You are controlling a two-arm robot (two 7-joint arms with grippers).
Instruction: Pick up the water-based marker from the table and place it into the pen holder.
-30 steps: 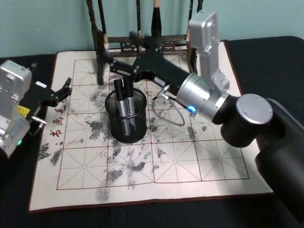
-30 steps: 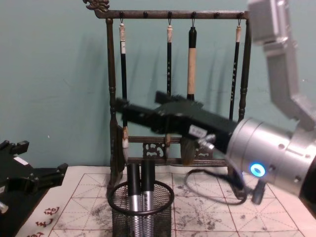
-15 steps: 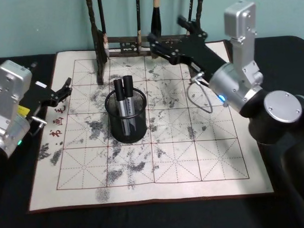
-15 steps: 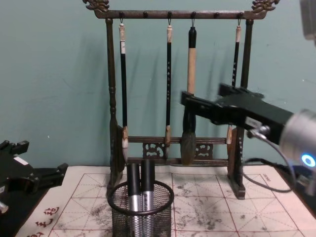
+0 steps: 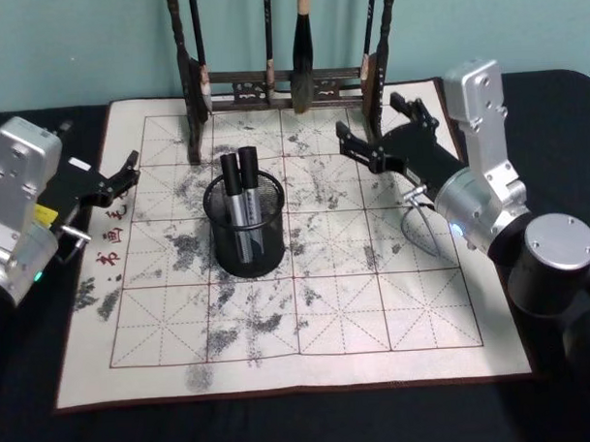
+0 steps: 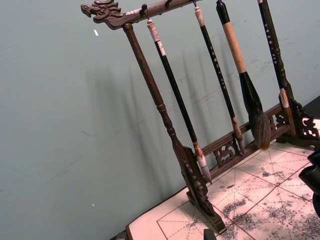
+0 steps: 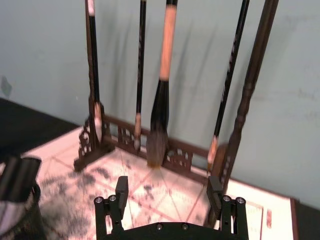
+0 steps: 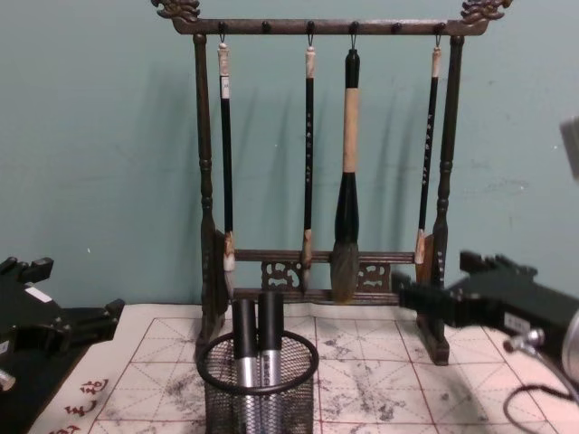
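A: So, starting big: the black tabletop [image 5: 31, 424] carries the cream calligraphy mat [image 5: 310, 366], red-gridded and blotched with ink, with red characters on the side of the pen holder nearest the left arm.

B: And the pen holder [image 5: 244, 230] is the landmark?

A: Yes. That black mesh cup stands upright on the mat. Behind it, at the mat's far edge against the teal wall, is the tall dark brush rack [image 8: 206, 181] with four brushes hanging from its top bar; the fattest brush [image 8: 346, 181] hangs third along, tan handle and dark bristles.

B: Where are the arms?

A: The right tool [image 5: 377, 137] hovers over the mat to the right of the pen holder and a little farther back, near the rack's right post. Its fingers [image 7: 121, 187] stand released, well apart, with nothing between them. The left tool [image 5: 130, 167] sits to the left of the pen holder at the mat's left edge, clear of it; I cannot tell whether its fingers are apart or together.

B: And the water-based marker?

A: Two markers [image 5: 240, 199] stand side by side inside the pen holder, black caps poking above the rim, silver barrels visible through the mesh. I cannot tell which one is the task's.
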